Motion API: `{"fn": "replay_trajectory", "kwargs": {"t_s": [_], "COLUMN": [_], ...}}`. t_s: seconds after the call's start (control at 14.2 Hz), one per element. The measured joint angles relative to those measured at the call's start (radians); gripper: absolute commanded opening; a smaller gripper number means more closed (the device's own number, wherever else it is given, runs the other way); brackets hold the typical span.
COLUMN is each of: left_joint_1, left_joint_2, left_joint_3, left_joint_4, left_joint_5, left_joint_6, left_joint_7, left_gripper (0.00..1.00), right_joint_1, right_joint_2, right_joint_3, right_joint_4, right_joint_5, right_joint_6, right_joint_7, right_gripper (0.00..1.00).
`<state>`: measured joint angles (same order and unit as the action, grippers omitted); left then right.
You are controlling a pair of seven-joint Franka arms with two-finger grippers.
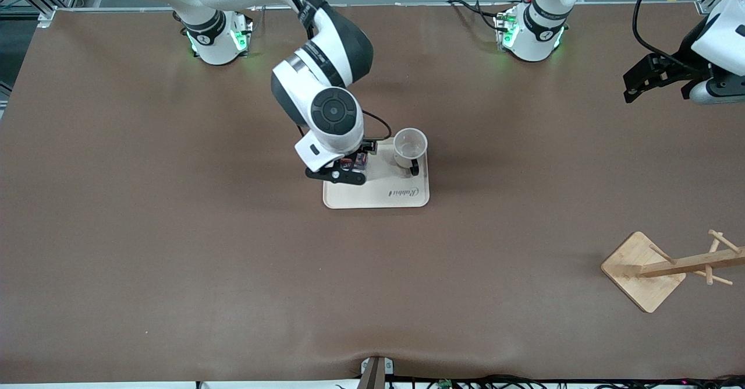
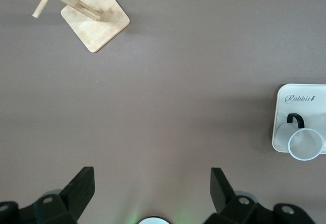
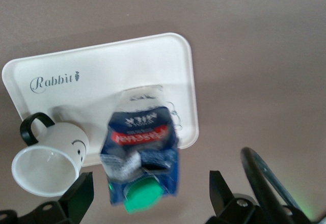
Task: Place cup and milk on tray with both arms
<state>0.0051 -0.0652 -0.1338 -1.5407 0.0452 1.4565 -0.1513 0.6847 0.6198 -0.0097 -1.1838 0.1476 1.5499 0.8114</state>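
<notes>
Now both task items appear to sit on the flat cream rectangular tray (image 1: 378,194) with rounded corners and cursive lettering, so we judge the placing essentially done; what looks left is clearing the right arm away.

Tray contents: the small white mug (image 1: 410,149) with a black loop handle stands upright at the tray corner toward the left arm's end of the desk, farther from the front camera than the lettering. We see its bore empty. In the right wrist view the smiley face shows on the mug's side. The small dark-blue milk carton (image 3: 141,155) with round green cap and red label band stands on the tray beside the mug, toward the right arm's end; in the front view it is mostly hidden under the right arm's wrist.

Right tool (image 3: 147,191): over the carton, jaws spread wide either side of it, not touching as far as we can tell. We read this as a release.

Left tool (image 2: 153,188): jaws apart, holding nothing, up over bare brown desk (image 1: 174,261) at the left arm's end, well apart from the tray; this arm waits.

Also present: a wooden peg rack on a square base (image 1: 643,271), near the front camera, at the left arm's end.
</notes>
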Motion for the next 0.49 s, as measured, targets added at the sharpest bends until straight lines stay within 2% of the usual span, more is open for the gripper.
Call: {"fn": "replay_trajectory", "kwargs": {"t_s": [0.21,0.49], "left_joint_1": [0.0,0.0], "left_joint_2": [0.0,0.0], "left_joint_3": [-0.001,-0.005], "left_joint_4": [0.0,0.001], "left_joint_5": [0.0,0.0], "left_joint_6": [0.0,0.0], "left_joint_7": [0.0,0.0], "left_gripper": [1.0,1.0], "right_joint_1": [-0.07,-0.158], "right_joint_2": [-0.041,-0.117], "right_joint_3": [-0.002,-0.007], "right_joint_4": [0.083,0.103], "right_joint_5": [0.002,0.001], "right_joint_6": [-0.122,-0.253], "right_joint_7": [0.0,0.0], "right_gripper": [1.0,1.0]}}
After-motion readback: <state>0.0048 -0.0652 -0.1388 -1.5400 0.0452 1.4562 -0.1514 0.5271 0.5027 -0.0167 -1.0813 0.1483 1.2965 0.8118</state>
